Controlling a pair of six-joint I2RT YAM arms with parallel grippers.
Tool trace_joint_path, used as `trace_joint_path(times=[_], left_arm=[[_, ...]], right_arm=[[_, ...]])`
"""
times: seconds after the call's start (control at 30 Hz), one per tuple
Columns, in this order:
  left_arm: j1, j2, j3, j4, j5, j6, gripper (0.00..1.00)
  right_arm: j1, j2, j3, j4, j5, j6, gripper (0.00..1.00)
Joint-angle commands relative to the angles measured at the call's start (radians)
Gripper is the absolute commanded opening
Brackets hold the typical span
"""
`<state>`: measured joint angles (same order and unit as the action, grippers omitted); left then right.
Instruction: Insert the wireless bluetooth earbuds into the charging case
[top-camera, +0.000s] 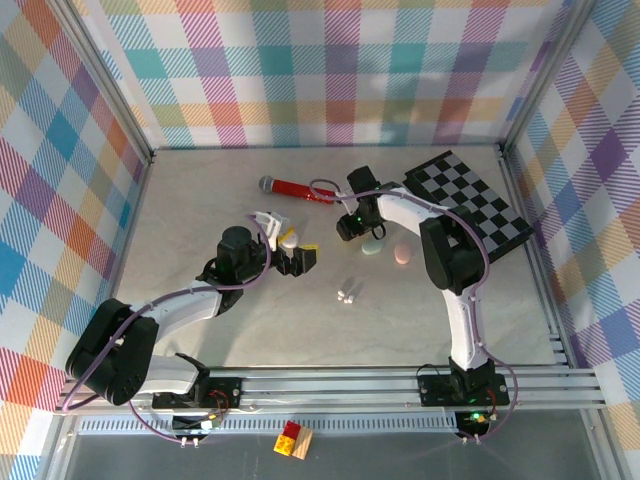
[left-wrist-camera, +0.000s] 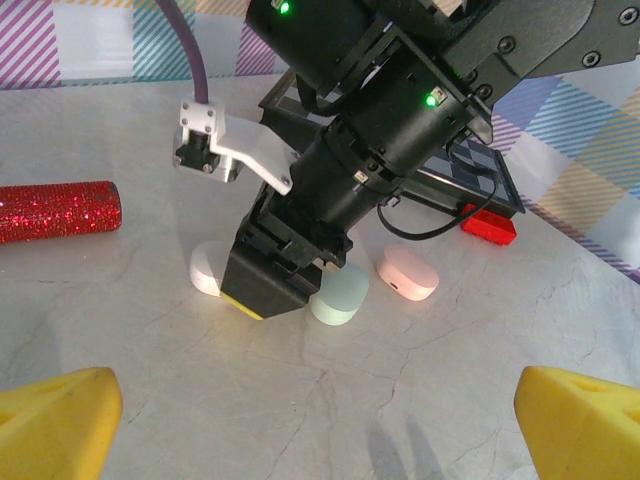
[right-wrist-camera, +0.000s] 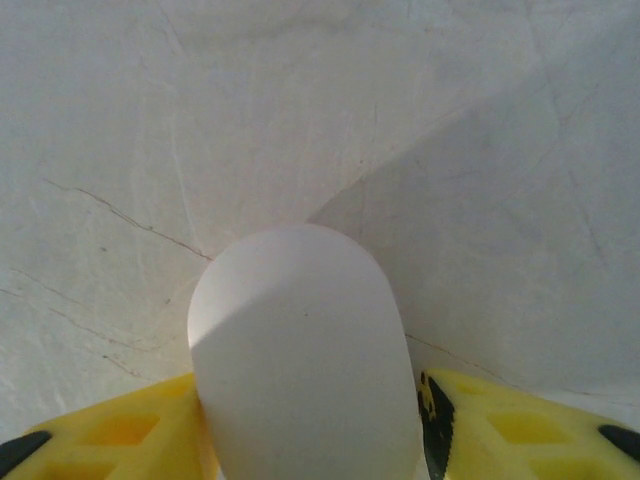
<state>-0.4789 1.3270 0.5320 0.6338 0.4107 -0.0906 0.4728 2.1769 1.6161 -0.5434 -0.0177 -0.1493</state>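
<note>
Right gripper (left-wrist-camera: 272, 292) straddles the white case (right-wrist-camera: 300, 350), its long axis running out between the fingers (right-wrist-camera: 120, 430), can't tell if pinched; earbuds (top-camera: 347, 295) lie loose toward the bases from it, wide-open left gripper (top-camera: 298, 258) about as near.

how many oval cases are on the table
3: a white case between the right gripper's jaws, a pale green case beside it, a pink case past that. More may hide under the arm.

We record left arm (top-camera: 190, 302) and right arm (top-camera: 462, 320) alike: black joint housings, white link covers, purple cables (left-wrist-camera: 190, 50). Fingers (right-wrist-camera: 520, 430) yellow, pocketed. Green indicator lights (left-wrist-camera: 432, 99) and cap screws (left-wrist-camera: 508, 44) on right wrist.
</note>
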Motion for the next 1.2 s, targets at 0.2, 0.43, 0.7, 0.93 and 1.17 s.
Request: trace_joint_path(times=[0.2, 0.43, 0.7, 0.93, 1.17], left_arm=[[0.008, 0.005, 0.019, 0.006, 0.027, 0.003, 1.00], [0.008, -0.021, 0.013, -0.005, 0.017, 0.042, 1.00], [0.000, -0.070, 0.047, -0.118, 0.098, 0.186, 1.00], [-0.055, -0.098, 0.110, -0.246, 0.227, 0.307, 1.00], [-0.101, -0.073, 0.185, -0.321, 0.374, 0.350, 0.92]], right_arm=[[0.009, -0.009, 0.019, -0.015, -0.024, -0.009, 0.40], [0.012, -0.127, -0.087, 0.053, -0.051, 0.005, 0.36], [0.013, -0.479, -0.407, 0.214, -0.213, -0.055, 0.34], [0.016, -0.786, -0.517, 0.061, -0.349, -0.118, 0.32], [0.037, -1.012, -0.544, -0.080, -0.483, -0.200, 0.32]])
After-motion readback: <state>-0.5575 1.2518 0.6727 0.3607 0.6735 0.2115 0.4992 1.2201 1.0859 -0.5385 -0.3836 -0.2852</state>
